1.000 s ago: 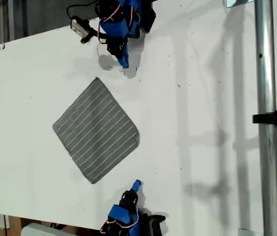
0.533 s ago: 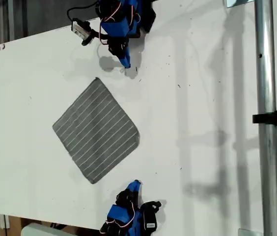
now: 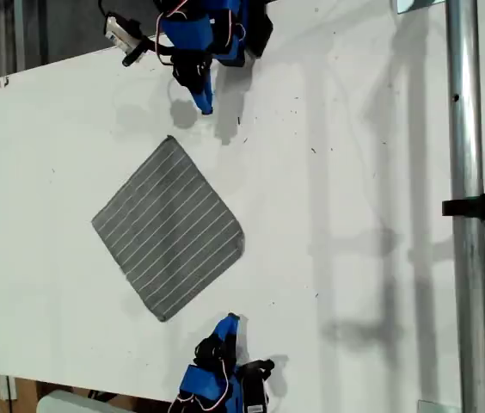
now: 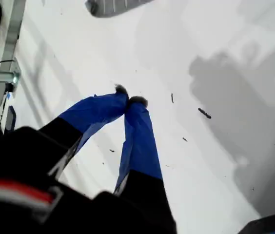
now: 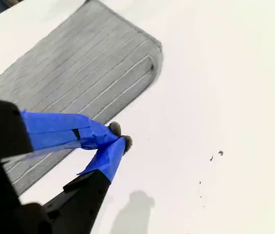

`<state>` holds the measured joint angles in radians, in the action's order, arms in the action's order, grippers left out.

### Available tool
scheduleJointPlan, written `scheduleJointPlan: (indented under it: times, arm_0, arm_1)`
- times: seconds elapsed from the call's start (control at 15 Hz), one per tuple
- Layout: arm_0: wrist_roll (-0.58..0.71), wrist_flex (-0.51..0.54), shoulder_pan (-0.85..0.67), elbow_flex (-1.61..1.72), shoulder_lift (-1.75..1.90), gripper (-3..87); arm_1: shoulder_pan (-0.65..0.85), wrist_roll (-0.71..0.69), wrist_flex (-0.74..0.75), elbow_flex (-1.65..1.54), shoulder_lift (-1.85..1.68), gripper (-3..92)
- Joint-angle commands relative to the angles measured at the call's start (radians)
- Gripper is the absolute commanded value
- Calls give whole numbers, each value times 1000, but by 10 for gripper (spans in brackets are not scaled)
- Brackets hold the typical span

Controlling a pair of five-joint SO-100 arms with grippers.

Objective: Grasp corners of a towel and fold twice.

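Grey striped towel lies flat and diamond-wise on the white table, bare surface on every side.

My first gripper hangs above its upper corner, my second gripper beside its lower edge; both have jaws pressed together, empty. The frame cuts off both arm bases.

- My first gripper has two long fingers wrapped in blue tape, each ending in a small dark rounded tip.
- Behind them my body is black, with a red and white patch.
- My second gripper has the same blue-taped fingers with dark tips, on black plastic.
- In the exterior view, both arms show blue housings, black parts and thin wires.
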<state>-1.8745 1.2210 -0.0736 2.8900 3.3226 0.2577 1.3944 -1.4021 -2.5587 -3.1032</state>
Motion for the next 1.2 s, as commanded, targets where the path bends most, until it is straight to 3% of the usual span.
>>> scheduleJointPlan:
  times: [0.0, 0.33, 0.73, 1.13]
  arm_0:
    - [38, -100, 17, -239, -302, -29]
    - [172, -186, 12, -707, -927, -29]
    - [305, -51, -3, -1285, -1437, -29]
    - [397, 21, -43, -1574, -1707, -29]
  arm_1:
    - [64, -89, 18, 161, 126, -3]
    - [232, -310, 9, 482, 492, -3]
    - [425, -491, -121, 911, 902, -3]
    - [586, -643, -245, 1154, 1207, -3]
